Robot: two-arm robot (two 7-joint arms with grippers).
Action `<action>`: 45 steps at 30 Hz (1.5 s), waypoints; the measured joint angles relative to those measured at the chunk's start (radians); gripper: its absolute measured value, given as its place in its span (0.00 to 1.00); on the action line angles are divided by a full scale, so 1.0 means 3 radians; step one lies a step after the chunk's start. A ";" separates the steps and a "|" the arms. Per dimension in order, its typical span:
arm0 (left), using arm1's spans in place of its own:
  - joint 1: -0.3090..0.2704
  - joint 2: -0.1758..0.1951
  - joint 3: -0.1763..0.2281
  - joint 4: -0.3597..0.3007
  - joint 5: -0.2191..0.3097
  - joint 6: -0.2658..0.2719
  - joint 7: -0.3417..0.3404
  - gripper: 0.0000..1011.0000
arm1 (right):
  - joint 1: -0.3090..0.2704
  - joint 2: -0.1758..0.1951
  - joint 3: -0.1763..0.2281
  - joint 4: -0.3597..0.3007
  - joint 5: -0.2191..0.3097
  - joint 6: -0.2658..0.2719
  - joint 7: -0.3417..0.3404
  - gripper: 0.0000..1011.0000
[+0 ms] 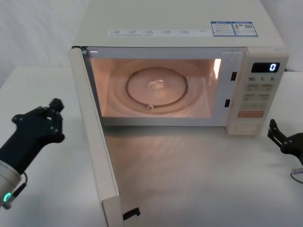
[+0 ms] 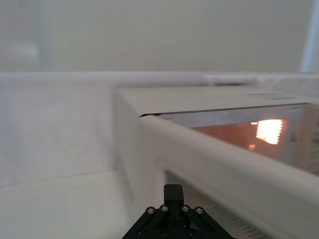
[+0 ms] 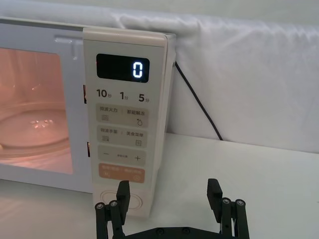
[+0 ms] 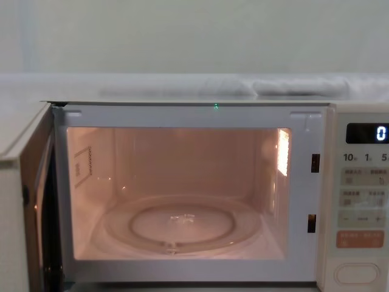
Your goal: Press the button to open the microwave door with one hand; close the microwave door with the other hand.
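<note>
The microwave door (image 1: 92, 137) stood wide open at the left of the head view, looking stiff and easy to swing by a push on its outer face, where the left claw (image 1: 53, 116), fingers seemingly together, waited, while the right claw (image 3: 169, 196) had its fingers apart.

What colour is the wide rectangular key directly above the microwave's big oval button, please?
Orange, on the rectangular key with pale print; clearest in the right wrist view.

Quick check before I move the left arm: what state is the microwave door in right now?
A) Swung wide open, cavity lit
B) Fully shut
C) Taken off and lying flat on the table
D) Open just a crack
A: the microwave door stands swung out on its left hinge, and the lit cavity with its glass turntable is fully exposed.
</note>
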State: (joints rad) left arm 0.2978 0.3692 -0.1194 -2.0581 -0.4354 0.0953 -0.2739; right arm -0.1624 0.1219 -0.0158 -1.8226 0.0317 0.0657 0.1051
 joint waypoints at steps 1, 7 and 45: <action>-0.0019 0.0039 0.0032 -0.0002 -0.0023 0.0001 -0.0051 0.00 | 0.0000 0.0000 0.0000 0.0000 0.0000 0.0000 0.0000 0.99; -0.0130 0.0170 0.0176 0.0056 -0.0082 0.0018 -0.0198 0.00 | 0.0000 0.0001 0.0001 0.0000 0.0000 0.0000 0.0000 0.99; -0.1586 0.0260 0.1733 0.0731 -0.0223 0.0171 -0.0987 0.00 | 0.0000 0.0000 0.0000 0.0000 0.0000 0.0000 0.0000 0.99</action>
State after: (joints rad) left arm -0.1781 0.4472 0.4004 -1.8387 -0.5022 0.1466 -0.5698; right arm -0.1624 0.1220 -0.0158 -1.8227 0.0317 0.0657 0.1052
